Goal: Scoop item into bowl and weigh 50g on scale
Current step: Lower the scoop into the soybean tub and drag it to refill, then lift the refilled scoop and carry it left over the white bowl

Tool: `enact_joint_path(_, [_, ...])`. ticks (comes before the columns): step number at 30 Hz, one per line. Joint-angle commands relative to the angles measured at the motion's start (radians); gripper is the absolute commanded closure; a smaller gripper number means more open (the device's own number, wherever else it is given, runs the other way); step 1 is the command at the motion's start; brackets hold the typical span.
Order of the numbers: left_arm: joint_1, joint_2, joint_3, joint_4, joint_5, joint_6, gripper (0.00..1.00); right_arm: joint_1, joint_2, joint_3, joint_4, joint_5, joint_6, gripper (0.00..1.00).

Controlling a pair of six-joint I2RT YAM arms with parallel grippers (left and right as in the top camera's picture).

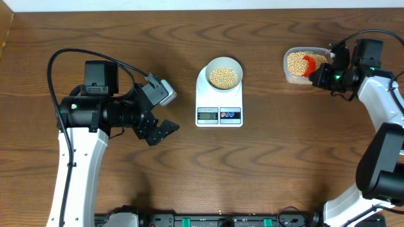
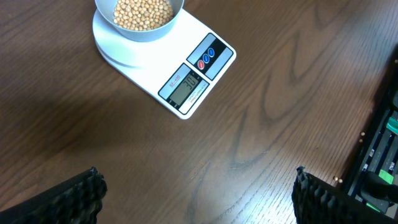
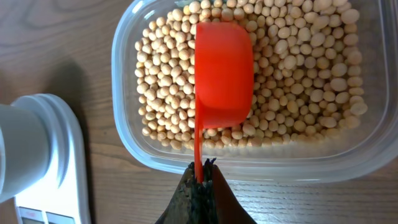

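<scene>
A pale blue-grey bowl (image 1: 213, 66) (image 2: 144, 35) holding tan beans (image 1: 223, 77) (image 2: 142, 12) stands on the white scale (image 1: 219, 101) (image 2: 163, 59). The scale's display (image 2: 186, 87) is lit, and its digits read about 30. My right gripper (image 1: 320, 74) (image 3: 202, 167) is shut on the thin handle of a red scoop (image 1: 310, 65) (image 3: 224, 71). The scoop's cup is dug into the beans (image 3: 298, 74) in a clear tub (image 1: 291, 77) (image 3: 124, 124), with no beans visible in it. My left gripper (image 1: 161, 130) (image 2: 199, 199) is open and empty above bare table, left of the scale.
The scale's edge (image 3: 68, 143) lies just left of the tub in the right wrist view. A black rail with cables (image 1: 208, 221) (image 2: 379, 162) runs along the table's front edge. Both white arm bases stand at the front corners.
</scene>
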Motion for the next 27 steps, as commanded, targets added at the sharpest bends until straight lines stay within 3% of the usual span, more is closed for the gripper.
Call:
enact_joint_path(1, [0.004,-0.002,0.015,-0.003,0.013,-0.002,0.02,-0.021,0.018,-0.012,0.014,-0.084,0.028,0.99])
enact_joint_path(27, [0.004,-0.002,0.015,-0.003,0.013,-0.002,0.02,-0.164,0.018,-0.012,0.055,-0.368,0.073,0.99])
